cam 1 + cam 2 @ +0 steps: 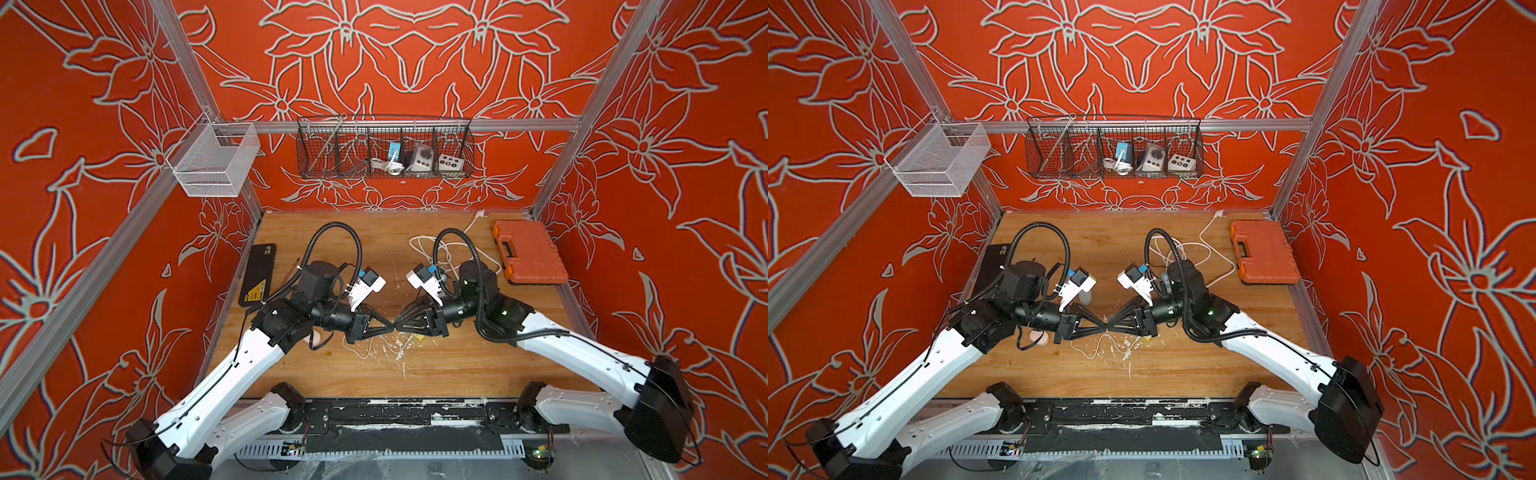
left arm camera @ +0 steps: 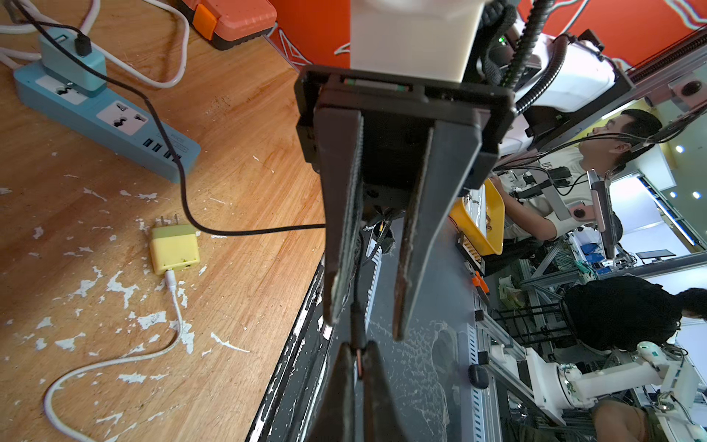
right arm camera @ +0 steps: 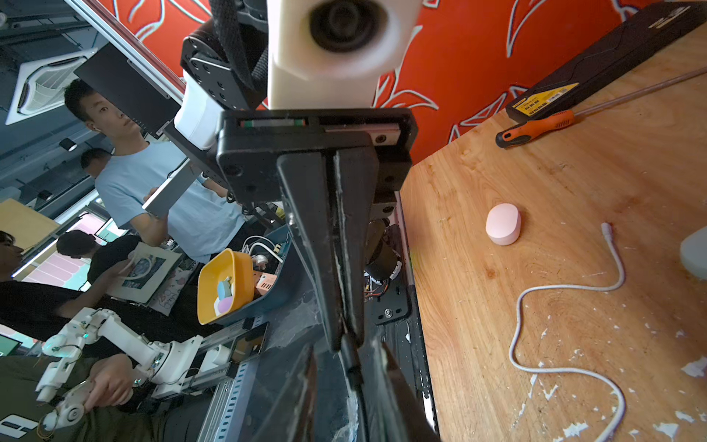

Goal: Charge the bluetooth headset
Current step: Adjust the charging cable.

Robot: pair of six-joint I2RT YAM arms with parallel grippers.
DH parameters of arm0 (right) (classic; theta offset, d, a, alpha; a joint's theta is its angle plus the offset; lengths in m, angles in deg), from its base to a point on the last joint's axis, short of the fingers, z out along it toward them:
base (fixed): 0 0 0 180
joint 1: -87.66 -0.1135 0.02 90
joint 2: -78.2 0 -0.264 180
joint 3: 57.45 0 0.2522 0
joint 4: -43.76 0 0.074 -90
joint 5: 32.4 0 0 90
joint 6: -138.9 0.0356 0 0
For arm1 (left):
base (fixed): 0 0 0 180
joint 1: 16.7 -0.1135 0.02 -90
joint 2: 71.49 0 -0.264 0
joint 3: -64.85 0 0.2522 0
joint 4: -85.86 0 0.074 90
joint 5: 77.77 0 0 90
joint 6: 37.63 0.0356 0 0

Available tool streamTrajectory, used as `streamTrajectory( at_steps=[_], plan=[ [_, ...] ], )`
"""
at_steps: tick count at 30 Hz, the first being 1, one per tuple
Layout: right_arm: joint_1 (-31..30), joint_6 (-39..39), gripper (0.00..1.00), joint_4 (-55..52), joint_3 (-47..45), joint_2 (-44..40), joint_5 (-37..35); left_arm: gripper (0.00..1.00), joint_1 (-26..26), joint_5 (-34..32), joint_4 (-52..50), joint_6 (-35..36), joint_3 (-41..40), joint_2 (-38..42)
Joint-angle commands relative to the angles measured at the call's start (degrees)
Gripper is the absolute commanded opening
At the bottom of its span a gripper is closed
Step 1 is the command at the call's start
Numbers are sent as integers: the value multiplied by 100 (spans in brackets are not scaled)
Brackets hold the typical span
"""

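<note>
Pink headset case lies on the table while both grippers meet at the charging plug.

The headset (image 3: pixel 503 224), a small smooth pink pebble of a case, lies on the wooden table (image 3: pixel 574 183) near the left arm, well apart from both tools. It looks light, hard and slippery, so a hold across its flatter sides seems safer than one on the rounded ends. The left gripper (image 3: pixel 346 340) is pressed together on the tip of the black cable (image 2: pixel 183 199), which runs back to a teal adapter (image 2: pixel 72 63) on the blue power strip (image 2: pixel 114 122). The right gripper (image 2: pixel 365 325) faces it tip to tip, jaws spread either side of the cable. The yellow label on the black box (image 3: pixel 619 46) and the print on the strip are too small to read.
</note>
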Motion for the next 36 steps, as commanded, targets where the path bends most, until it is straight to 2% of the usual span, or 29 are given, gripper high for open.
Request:
streamTrajectory(
  at_steps=[1, 6, 11, 13, 18, 23, 30, 36],
  plan=[
    [-37, -34, 22, 88, -54, 15, 189, 0, -4, 62, 137, 5, 10, 69],
    [-50, -37, 16, 117, -46, 29, 230, 0, -7, 61, 146, -4, 19, 21],
    [-50, -43, 2, 177, -64, 55, 250, 0, -7, 31, 173, -12, 2, 26],
    [-48, -124, 0, 89, -53, 37, 198, 2, -7, -27, 171, -17, 1, 21],
    [-40, -558, 0, -524, -8, -74, -389, 35, -153, -482, 225, -194, -22, 85],
    [7, -741, 0, -850, -6, -214, -1088, 51, -712, -1128, 461, -724, -129, 318],
    [165, -766, 0, -936, -85, -448, -1848, 58, -1211, -2502, 48, -1411, -100, 255],
    [190, -697, 0, -871, -162, -523, -2276, 64, -1431, -3164, -227, -2358, -137, -201]
  ],
)
